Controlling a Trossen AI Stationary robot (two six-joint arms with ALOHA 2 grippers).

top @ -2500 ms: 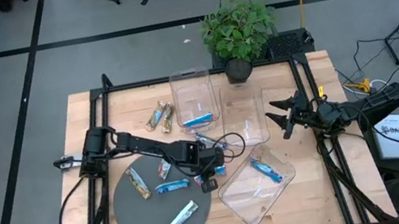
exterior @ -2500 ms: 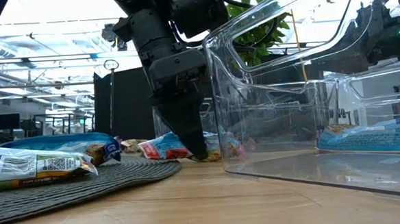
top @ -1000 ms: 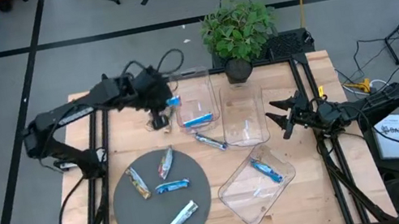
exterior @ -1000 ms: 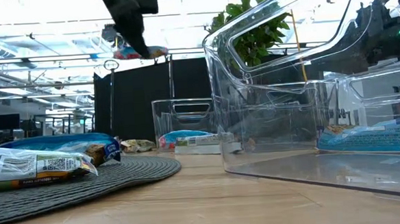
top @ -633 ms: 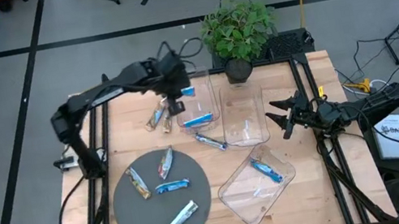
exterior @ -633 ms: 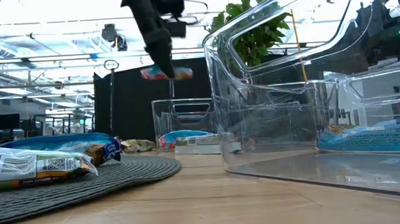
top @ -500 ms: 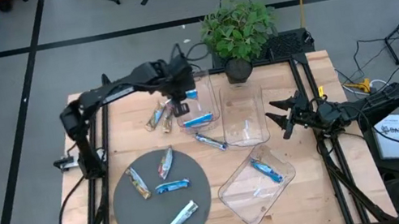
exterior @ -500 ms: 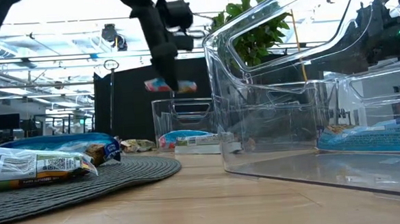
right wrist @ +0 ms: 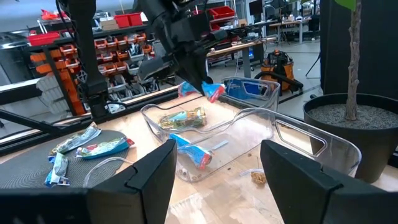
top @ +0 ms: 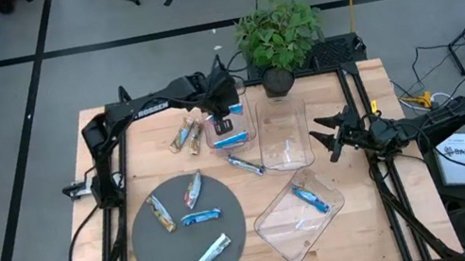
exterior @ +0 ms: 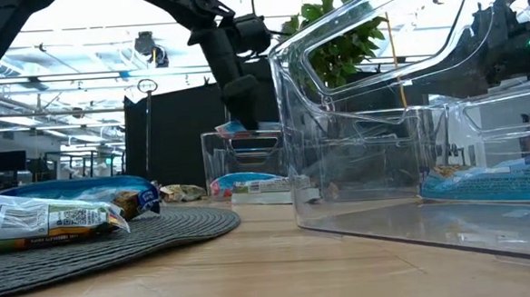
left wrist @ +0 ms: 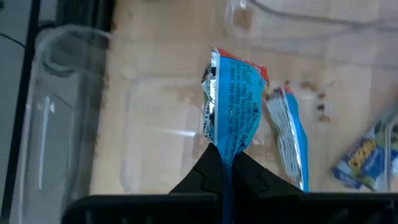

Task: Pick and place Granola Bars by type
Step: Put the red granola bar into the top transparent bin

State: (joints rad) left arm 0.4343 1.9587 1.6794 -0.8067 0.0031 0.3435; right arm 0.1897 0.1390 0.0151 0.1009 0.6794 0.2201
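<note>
I had the left gripper (left wrist: 222, 163) clenched on a blue granola bar (left wrist: 231, 102), hanging directly above the far clear bin (top: 229, 123).

Left arm: stretched across the counter's far side, dark two-finger left gripper (top: 223, 118) pinched closed.
Right arm: dark two-finger right gripper (top: 323, 143) spread, waiting at the right edge.

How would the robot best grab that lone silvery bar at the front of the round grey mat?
Probably across the middle of the silvery bar, from straight above. It lies flat and slanted on the grey mat, apart from the others, so the jaws should straddle its narrow width.
</note>
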